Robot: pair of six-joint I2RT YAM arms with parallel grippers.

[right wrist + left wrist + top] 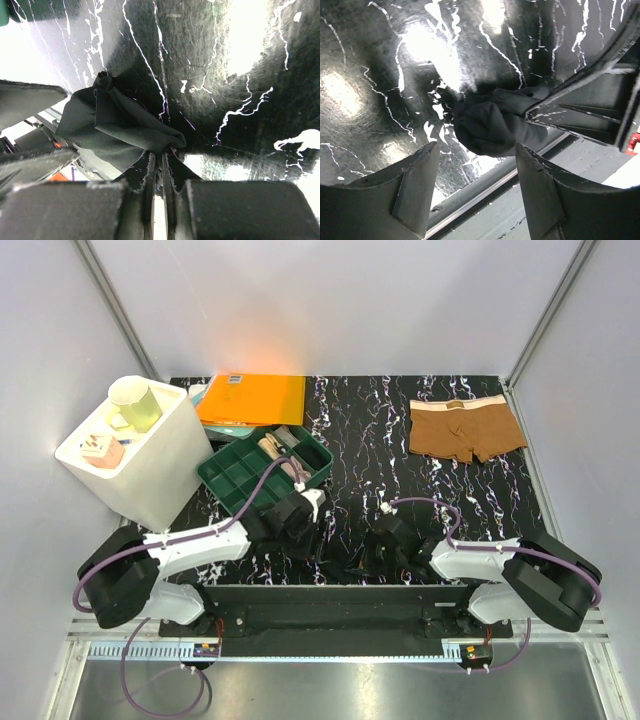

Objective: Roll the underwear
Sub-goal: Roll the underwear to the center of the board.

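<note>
Black briefs [487, 127] bunched in a loose, crumpled lump at the near edge of the counter [360, 440], roughly midway between the two arm bases; folds run every way; hard to pick out from above against the dark marbled top.

Left pincer [476, 150] wide, both fingers apart and bare; the lump lies just beyond the tips, not touched by them so far as the wrist view shows.

Right pincer [160, 161] narrow, tips almost together, nipping one thin fold at the side of the black briefs; the rest of the cloth spreads away from the tips toward the counter's rim. In the left wrist view the right pincer comes in from the right and meets the cloth at its upper right corner. Both pincers low, near the surface, facing one another across the lump.

Brown briefs [462, 432] lie flat and spread at the far right of the counter; pale waistband toward the far wall, legs toward the arms; well apart from both pincers.

Left side: white bin [160, 475] at the counter's left edge, a pale green mug [135, 405] at its top; green tray [215, 468] with compartments just beside the bin; orange folder [255, 400] behind the tray, at the far edge.
</note>
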